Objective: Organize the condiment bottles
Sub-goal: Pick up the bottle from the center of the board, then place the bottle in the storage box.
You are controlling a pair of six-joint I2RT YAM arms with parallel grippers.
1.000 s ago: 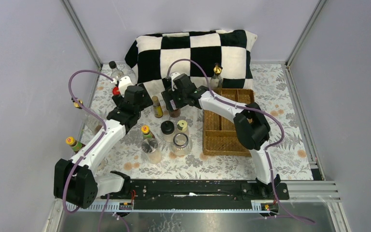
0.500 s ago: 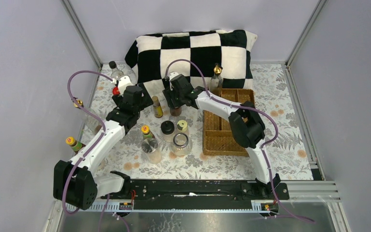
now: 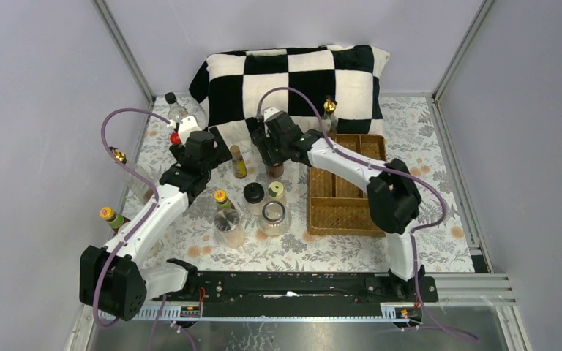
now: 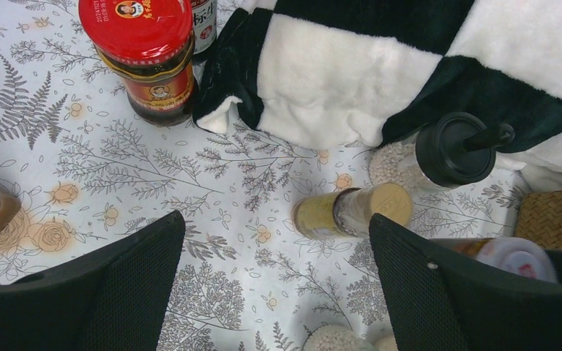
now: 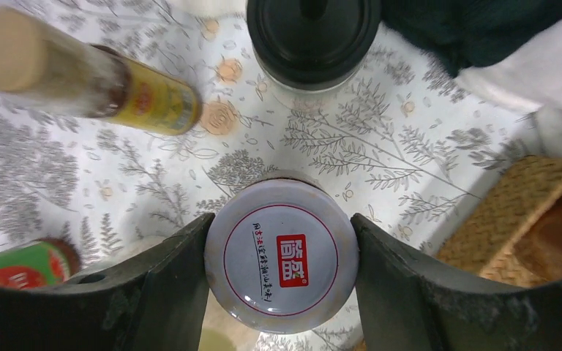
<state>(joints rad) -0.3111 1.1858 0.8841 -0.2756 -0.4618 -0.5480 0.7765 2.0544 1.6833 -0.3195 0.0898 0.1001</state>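
The right gripper [image 5: 281, 219] is squeezing a white-lidded jar [image 5: 281, 267]. Its two fingers [image 5: 183, 278] are pressing on both sides of the lid, opened only as wide as the lid. The jar is sitting between a tan-capped spice bottle [image 5: 80, 77] and the wicker tray [image 5: 534, 212], just in front of a black-capped jar [image 5: 313, 36] and the checkered pillow [image 3: 293, 77]. I cannot tell if the jar is touching the flowery tablecloth [image 3: 190, 234] or is lifted off it.

The left gripper [image 4: 274, 227] is spread wide with nothing in it. It is hanging over the cloth near a red-capped jar [image 4: 137, 33].

Compared with a second ago, the right gripper and its jar are sitting a little closer to the tray. The left arm is staying almost where it was.
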